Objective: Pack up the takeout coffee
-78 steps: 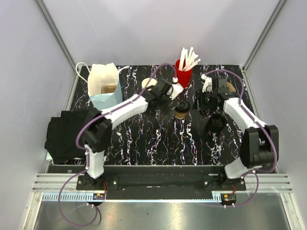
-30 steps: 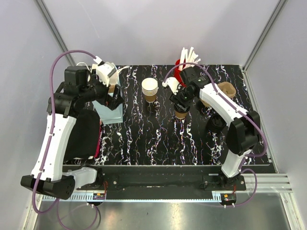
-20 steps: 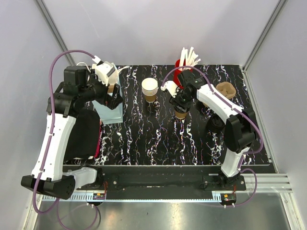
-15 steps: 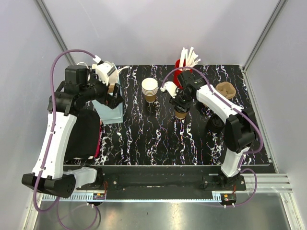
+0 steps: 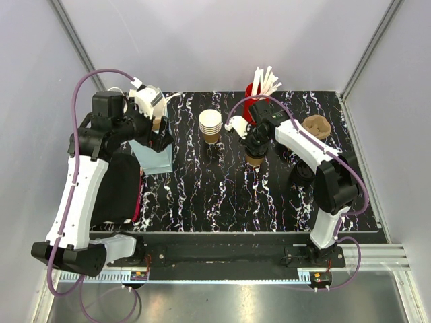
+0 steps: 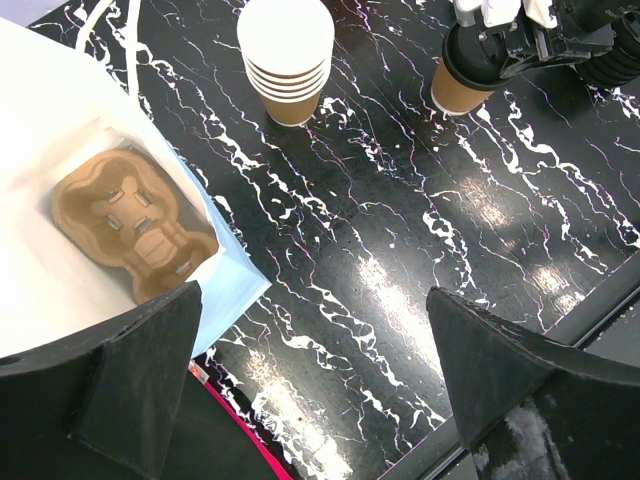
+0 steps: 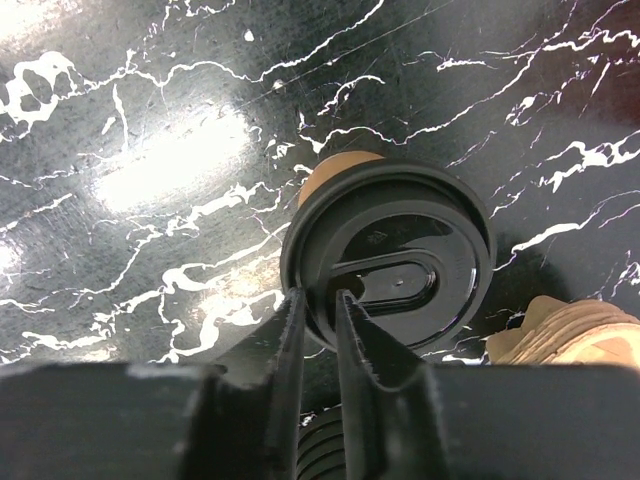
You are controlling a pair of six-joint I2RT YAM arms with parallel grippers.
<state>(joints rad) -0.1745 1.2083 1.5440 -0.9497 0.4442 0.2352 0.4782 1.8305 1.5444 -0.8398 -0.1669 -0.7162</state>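
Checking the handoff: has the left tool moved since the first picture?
Yes. The left tool has swung left: it was by the red plastic cup of white sticks, and is now over the open white paper bag.

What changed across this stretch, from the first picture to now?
The left gripper pulled back from the lidded cup to above the paper bag, jaws wide. The right gripper swung in over that cup and narrowed its jaws at the lid's rim; a grip is not clear. The cup and the cup stack stayed put.
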